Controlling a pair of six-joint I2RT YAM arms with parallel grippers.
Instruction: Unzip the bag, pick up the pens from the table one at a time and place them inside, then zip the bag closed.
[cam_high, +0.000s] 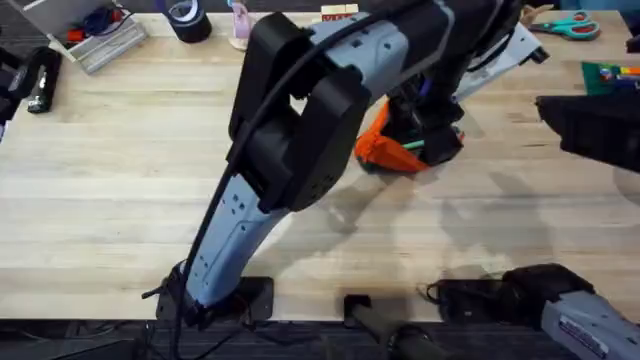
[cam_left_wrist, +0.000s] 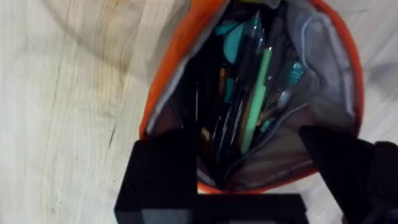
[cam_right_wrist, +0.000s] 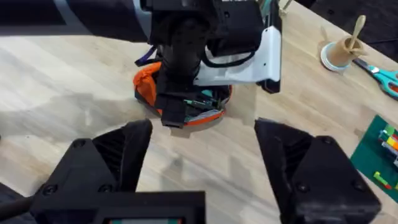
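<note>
Your left arm has a pale blue-grey link dotted with small dark screw holes, boxy matte black joint housings, and a black cable running along its upper side. Your right arm has a black housing beside a light grey segment with a printed label. Its fingers are thick, angular black blocks.

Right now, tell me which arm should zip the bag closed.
Left, probably. Its pincer hangs open directly over the unzipped bag, with the pens already inside. The right pincer is open too, but sits well back from the bag.
</note>
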